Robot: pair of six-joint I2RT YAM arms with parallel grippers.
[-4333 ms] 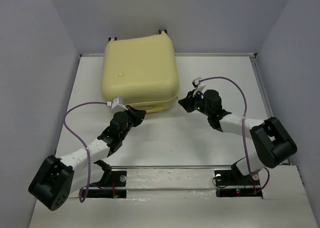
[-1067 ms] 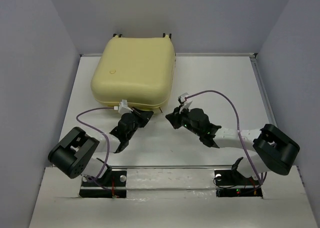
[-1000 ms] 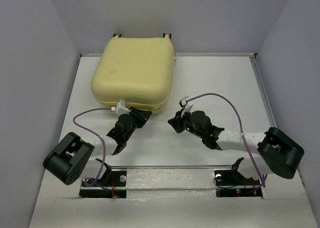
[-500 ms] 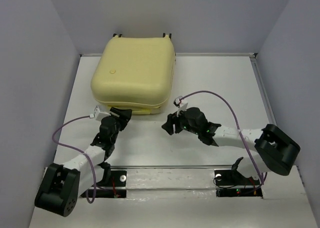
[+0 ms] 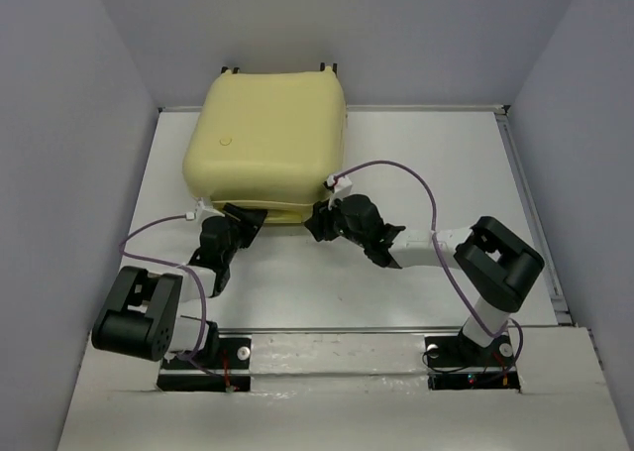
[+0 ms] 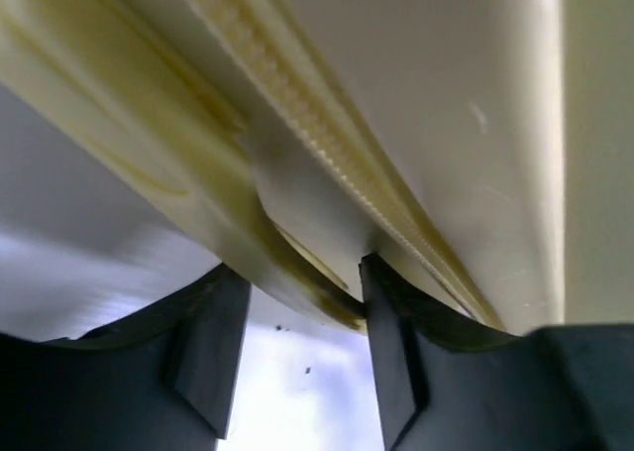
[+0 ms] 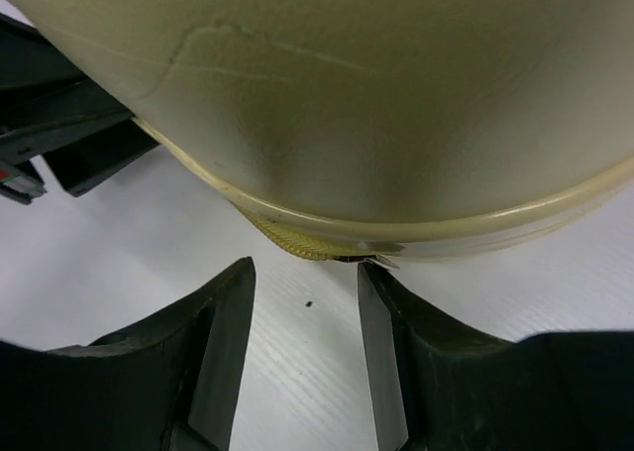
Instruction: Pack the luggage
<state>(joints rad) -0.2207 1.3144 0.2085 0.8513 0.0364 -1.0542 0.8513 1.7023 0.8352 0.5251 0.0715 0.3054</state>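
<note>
The luggage (image 5: pixel 265 139), a large pale yellow hard-shell case, lies flat at the back left of the table. Its near edge shows a seam with zipper teeth (image 6: pixel 297 124). My left gripper (image 5: pixel 245 219) is at the near edge, left of middle. In the left wrist view it (image 6: pixel 302 292) is open, with the carry handle of the luggage (image 6: pixel 396 94) reaching between its fingers. My right gripper (image 5: pixel 317 221) is at the near right corner. It (image 7: pixel 305 273) is open just in front of the luggage's (image 7: pixel 396 94) zipper edge (image 7: pixel 307 243), with bare table between the fingers.
The white table (image 5: pixel 426 173) is boxed in by grey walls on three sides. A raised rail (image 5: pixel 337 330) runs along the front by the arm bases. The luggage's small wheels (image 5: pixel 329 67) point at the back wall. The left arm (image 7: pixel 69 134) shows in the right wrist view.
Both grippers have gone from shut to open and moved in to the luggage's near edge. The right one shifted left, and the left one slid left and then back under the edge.
</note>
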